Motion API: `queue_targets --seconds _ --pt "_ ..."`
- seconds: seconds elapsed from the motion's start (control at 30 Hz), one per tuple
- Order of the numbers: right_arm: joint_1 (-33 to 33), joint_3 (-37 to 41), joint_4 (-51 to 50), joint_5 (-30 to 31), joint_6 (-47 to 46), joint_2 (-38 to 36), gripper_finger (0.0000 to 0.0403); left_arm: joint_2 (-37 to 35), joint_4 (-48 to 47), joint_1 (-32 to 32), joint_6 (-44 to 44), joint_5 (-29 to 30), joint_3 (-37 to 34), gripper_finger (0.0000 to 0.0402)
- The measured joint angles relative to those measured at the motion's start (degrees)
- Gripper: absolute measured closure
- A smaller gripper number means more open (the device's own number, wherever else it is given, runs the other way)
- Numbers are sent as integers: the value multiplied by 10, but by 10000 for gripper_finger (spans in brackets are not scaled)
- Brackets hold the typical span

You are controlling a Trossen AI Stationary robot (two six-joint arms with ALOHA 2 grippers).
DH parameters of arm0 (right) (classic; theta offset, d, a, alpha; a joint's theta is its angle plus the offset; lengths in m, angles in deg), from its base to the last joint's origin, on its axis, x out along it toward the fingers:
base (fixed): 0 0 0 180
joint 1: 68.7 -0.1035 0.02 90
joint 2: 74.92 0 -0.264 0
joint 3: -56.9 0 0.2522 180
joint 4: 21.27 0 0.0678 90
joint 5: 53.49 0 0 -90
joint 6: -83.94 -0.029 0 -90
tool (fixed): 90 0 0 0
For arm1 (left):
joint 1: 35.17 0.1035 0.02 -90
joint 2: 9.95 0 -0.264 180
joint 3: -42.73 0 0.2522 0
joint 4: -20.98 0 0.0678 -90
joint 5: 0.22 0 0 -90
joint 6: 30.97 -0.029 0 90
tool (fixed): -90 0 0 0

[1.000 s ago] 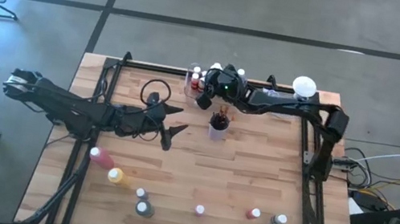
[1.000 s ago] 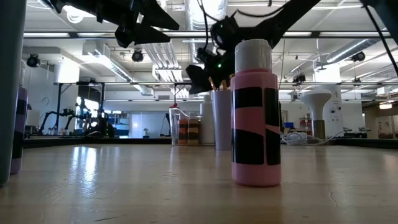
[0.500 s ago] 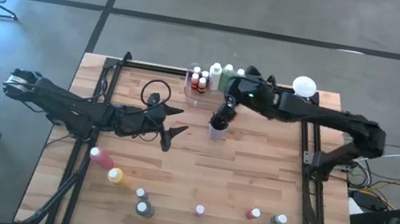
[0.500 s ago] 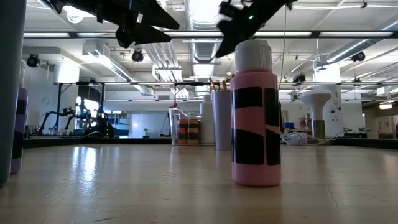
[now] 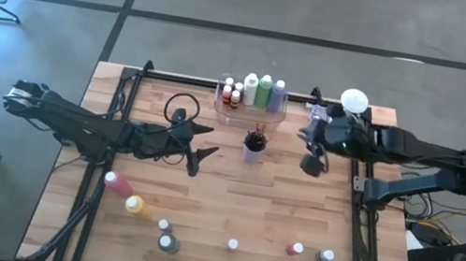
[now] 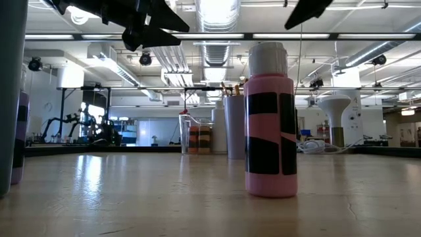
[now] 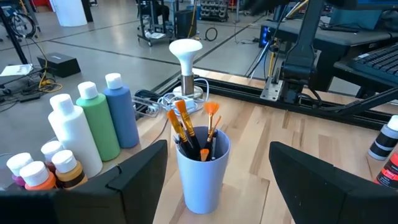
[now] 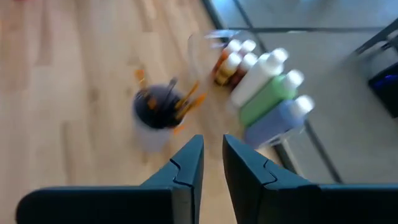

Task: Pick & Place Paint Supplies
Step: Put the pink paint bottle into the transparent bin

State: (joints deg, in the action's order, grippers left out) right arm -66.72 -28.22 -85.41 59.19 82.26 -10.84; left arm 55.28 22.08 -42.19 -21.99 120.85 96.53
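Observation:
A clear tray (image 5: 249,112) at the far edge holds tall white, green and blue bottles (image 7: 99,121) and small red-brown ones. In front of it stands a pale cup (image 5: 254,145) with orange-tipped paintbrushes (image 7: 186,127). Several small bottles stand along the near edge, among them a pink one (image 6: 270,118) and a red one (image 5: 295,249). A pink bottle (image 5: 118,183) and a yellow one (image 5: 135,204) stand near the left. My left gripper (image 5: 198,141) hovers open, left of the cup. My right gripper (image 5: 312,158) hovers right of the cup, shut and empty.
A white mushroom-shaped object (image 5: 355,101) stands at the far right corner. Black frame rails (image 5: 361,185) run along the table's left and right sides. Bare wood (image 5: 241,194) lies between the cup and the row of bottles at the near edge.
My right gripper has left the tray at the far edge, passed over the cup and swung toward the table's right edge, rising out of the low view's middle. The tray's bottles, hidden under it before, show now. My left arm has kept still.

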Motion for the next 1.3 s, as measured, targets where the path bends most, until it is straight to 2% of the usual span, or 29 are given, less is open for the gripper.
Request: queue_targets --seconds 0.13,0.37,0.6,0.8,0.93,1.1,1.3 --pt "-46 37 -39 0 -57 -31 355 0 -9 0 -10 0 0 115" --pt "-127 142 -48 -2 -154 -67 357 0 -9 0 -7 0 0 115" --pt "-251 192 -48 -5 -256 -70 357 0 -9 0 -17 0 0 115" --pt "-376 185 18 -7 -278 -39 366 0 -11 0 -16 0 0 115" --pt "-435 160 43 -7 -270 -5 360 -6 -25 -2 -13 -5 0 115" --pt "-466 122 23 -24 -312 43 338 -9 -34 -3 -9 -5 0 115" --pt "-469 43 -77 -38 -361 117 307 -9 -48 -3 3 -5 0 115"
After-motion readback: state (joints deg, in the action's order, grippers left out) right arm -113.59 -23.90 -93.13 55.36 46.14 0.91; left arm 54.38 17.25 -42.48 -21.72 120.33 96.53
